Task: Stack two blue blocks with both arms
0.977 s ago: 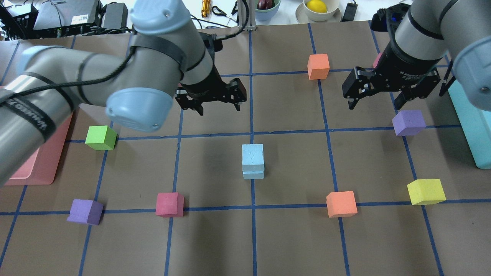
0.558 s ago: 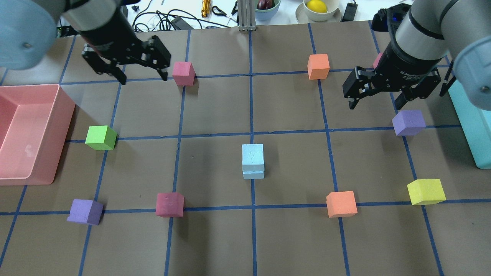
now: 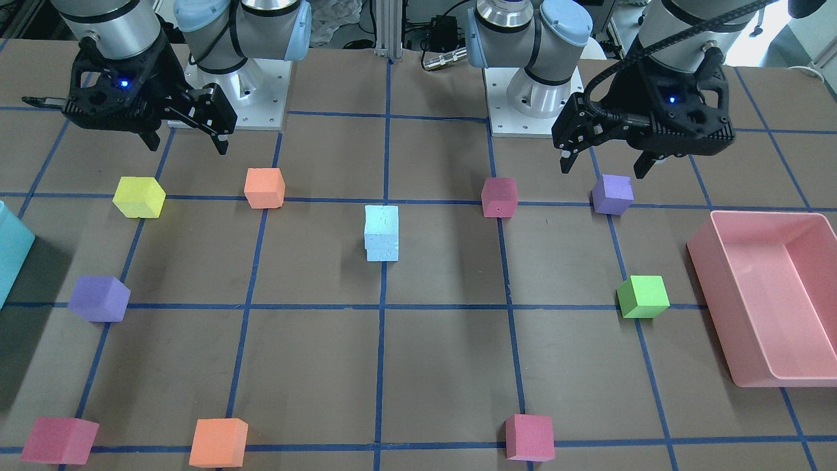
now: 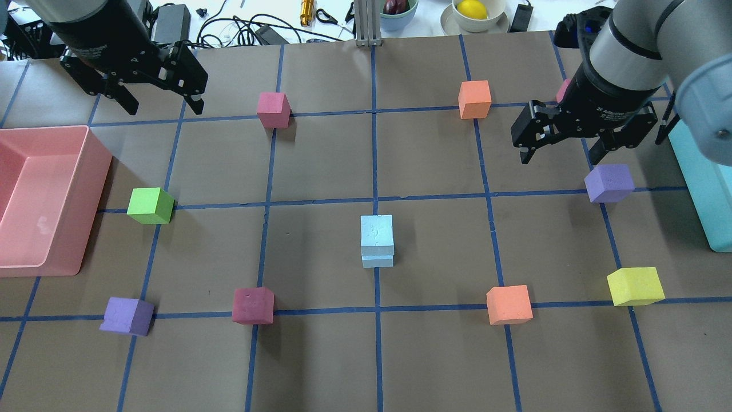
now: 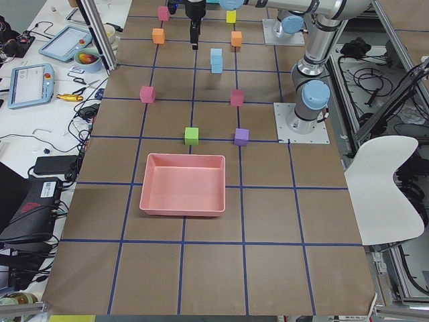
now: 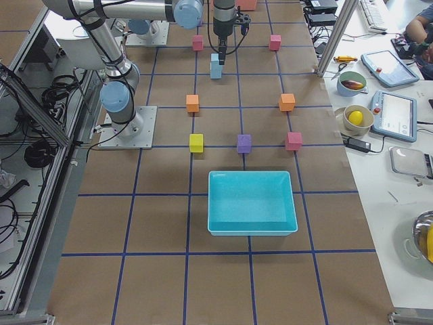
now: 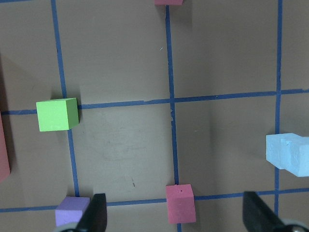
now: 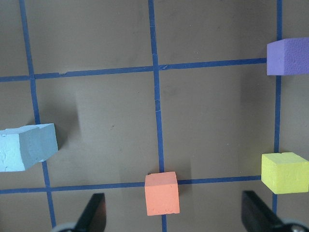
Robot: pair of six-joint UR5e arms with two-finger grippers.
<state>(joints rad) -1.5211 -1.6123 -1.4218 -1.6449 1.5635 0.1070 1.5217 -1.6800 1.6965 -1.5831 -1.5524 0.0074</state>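
Two pale blue blocks stand stacked at the table's centre, the upper block [image 4: 377, 232] on the lower block [image 4: 377, 261], slightly offset. The stack also shows in the front view [image 3: 381, 229], at the right edge of the left wrist view [image 7: 289, 153] and at the left edge of the right wrist view [image 8: 24, 147]. My left gripper [image 4: 164, 107] is open and empty, raised over the far left of the table. My right gripper [image 4: 560, 159] is open and empty, raised at the far right. Neither touches the stack.
A pink bin [image 4: 94, 171] sits at the left edge and a teal bin [image 4: 703, 189] at the right edge. Loose cubes surround the stack: green [image 4: 150, 205], purple, purple [image 4: 127, 315], red [image 4: 253, 305], pink [image 4: 273, 109], pink, orange [image 4: 509, 304], orange [image 4: 474, 99] and yellow [image 4: 635, 285].
My left arm has swung away from the table's middle to the far left corner, uncovering the pink bin and pink cube. The right arm and the blue stack have not moved.
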